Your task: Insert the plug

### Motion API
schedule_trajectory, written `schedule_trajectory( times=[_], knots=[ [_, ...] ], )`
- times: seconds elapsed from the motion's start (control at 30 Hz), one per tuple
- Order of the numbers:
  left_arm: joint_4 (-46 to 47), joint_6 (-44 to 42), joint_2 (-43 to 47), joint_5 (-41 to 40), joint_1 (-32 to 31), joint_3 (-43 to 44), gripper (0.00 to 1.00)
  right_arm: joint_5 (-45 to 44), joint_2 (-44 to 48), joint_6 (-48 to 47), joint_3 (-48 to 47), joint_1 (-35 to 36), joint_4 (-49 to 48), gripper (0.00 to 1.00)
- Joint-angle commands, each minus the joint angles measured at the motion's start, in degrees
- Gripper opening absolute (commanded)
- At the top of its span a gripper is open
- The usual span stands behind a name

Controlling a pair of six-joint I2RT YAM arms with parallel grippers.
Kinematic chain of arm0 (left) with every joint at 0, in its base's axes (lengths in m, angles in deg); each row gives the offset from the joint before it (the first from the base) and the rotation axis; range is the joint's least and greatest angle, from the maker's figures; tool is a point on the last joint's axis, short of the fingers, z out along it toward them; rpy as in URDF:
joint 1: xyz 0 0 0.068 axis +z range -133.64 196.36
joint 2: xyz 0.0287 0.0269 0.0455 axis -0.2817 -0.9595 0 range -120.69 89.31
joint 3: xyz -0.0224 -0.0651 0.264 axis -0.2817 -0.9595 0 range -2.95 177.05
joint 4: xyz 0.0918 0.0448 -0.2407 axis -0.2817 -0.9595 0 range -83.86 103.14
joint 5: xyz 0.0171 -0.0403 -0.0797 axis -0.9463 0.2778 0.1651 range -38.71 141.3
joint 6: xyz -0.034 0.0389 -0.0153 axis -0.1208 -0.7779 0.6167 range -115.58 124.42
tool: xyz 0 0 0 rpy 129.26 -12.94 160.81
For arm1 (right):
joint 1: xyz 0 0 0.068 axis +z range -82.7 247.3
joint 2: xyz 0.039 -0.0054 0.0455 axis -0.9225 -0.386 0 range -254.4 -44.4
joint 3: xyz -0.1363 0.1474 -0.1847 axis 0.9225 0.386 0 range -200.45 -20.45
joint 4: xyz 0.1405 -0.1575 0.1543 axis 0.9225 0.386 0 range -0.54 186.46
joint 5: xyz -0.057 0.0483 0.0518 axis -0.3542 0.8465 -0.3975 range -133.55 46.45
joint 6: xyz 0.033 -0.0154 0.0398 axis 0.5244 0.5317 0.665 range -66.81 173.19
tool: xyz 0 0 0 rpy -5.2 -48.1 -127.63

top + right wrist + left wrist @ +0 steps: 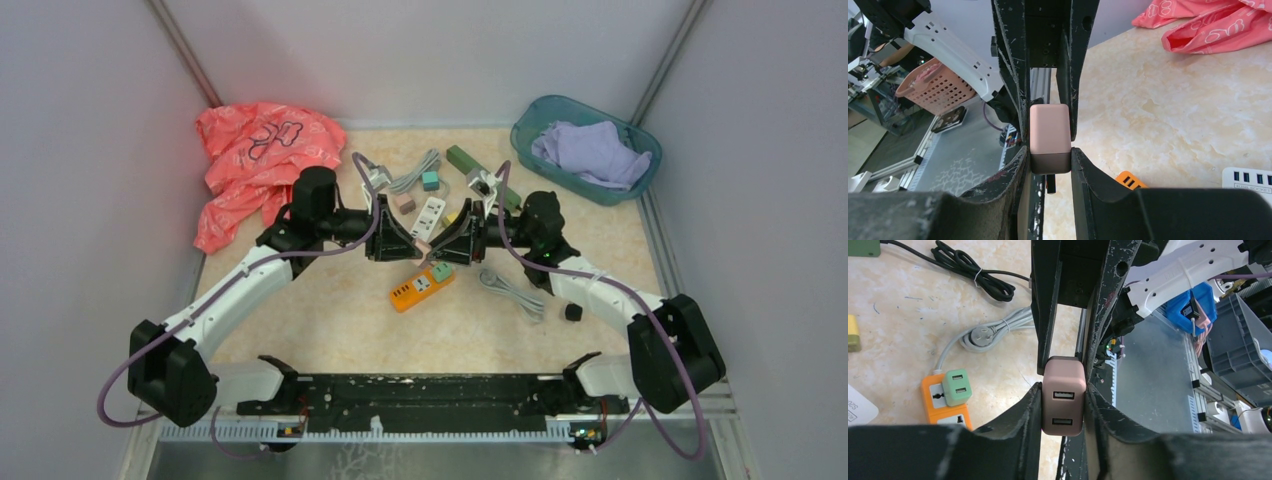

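A pink USB plug adapter hangs between both grippers above the table's middle. My left gripper is shut on its sides, with its two USB ports facing the camera. My right gripper is shut on its darker end, and a black prong sticks out below. An orange power strip lies just in front of the grippers, with a green adapter plugged into one end. It also shows in the left wrist view. A white power strip lies behind.
A pink cloth lies at the back left. A teal basket holding a purple cloth stands at the back right. A coiled grey cable, a green block, a small teal adapter and a black knob lie around.
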Motion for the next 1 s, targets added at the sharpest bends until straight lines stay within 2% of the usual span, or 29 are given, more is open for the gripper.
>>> schedule_trajectory(
  times=[0.0,0.07,0.17,0.33,0.43,0.57,0.77,0.97],
  knots=[
    [1.1,-0.7,0.0,2.9,0.1,-0.2,0.27,0.3,-0.1,-0.2,-0.1,0.5,-5.4,0.00],
    [0.3,-1.3,0.2,2.6,0.2,-0.1,0.19,-0.3,0.0,-0.2,0.2,0.5,-5.6,0.00],
    [-2.1,-3.1,0.7,0.7,0.1,0.6,0.12,-2.4,0.7,-1.2,0.8,0.5,-4.3,0.06],
    [-9.2,-7.1,0.4,-5.0,0.1,2.9,0.04,-7.4,3.1,-6.5,1.2,0.5,4.8,0.36],
    [-13.1,-9.4,-0.1,-8.8,-0.1,4.4,0.00,-10.9,5.6,-8.7,2.1,0.5,8.6,0.43],
    [-16.6,-11.5,-0.7,-13.8,-1.1,6.0,0.00,-17.7,9.6,-10.1,5.0,0.5,10.8,0.53],
    [-20.1,-12.8,-3.2,-22.1,-4.7,7.2,0.00,-30.1,12.7,-10.8,7.3,0.3,16.1,0.57],
    [-20.8,-12.8,-6.1,-29.3,-8.2,7.0,0.00,-36.6,14.4,-7.9,12.4,0.4,14.4,0.57]
  ],
)
